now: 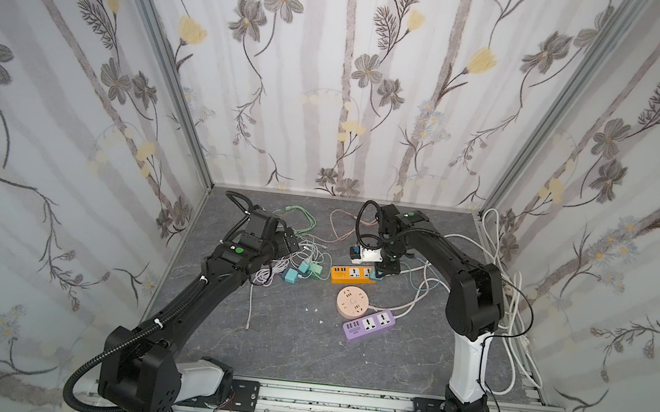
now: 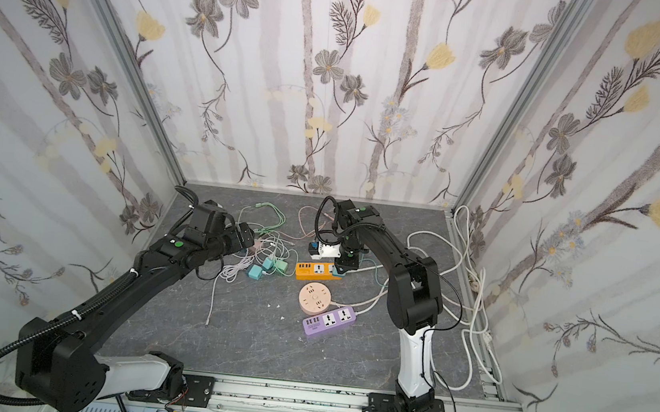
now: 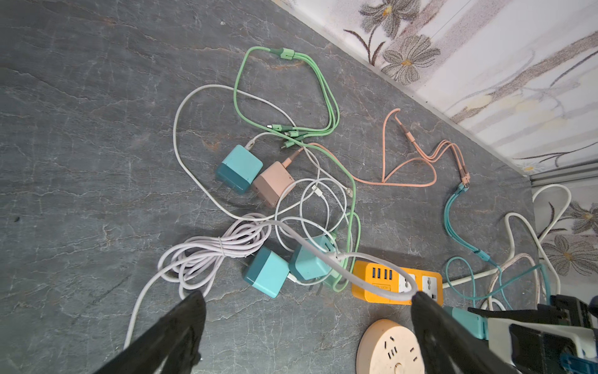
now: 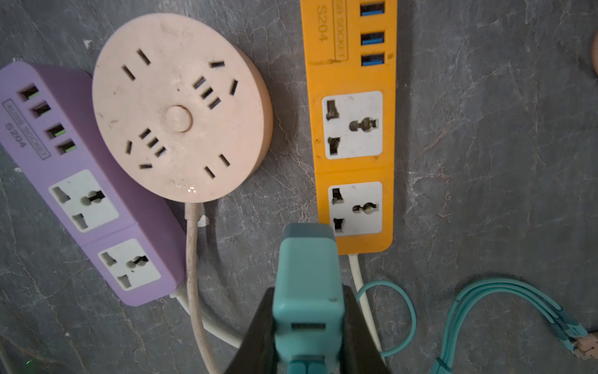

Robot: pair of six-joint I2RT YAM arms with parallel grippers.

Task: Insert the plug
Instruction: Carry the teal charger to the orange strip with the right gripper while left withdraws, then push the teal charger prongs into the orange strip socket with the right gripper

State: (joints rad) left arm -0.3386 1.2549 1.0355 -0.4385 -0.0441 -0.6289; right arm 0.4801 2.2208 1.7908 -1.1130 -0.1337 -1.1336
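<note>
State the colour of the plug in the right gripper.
The plug is teal, darker at its tip; the right wrist view shows it best.

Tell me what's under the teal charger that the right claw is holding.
In the right wrist view the teal charger, gripped by the right claw, covers a corner of the orange power strip by its end socket. Its prongs and any contact are hidden.
</note>
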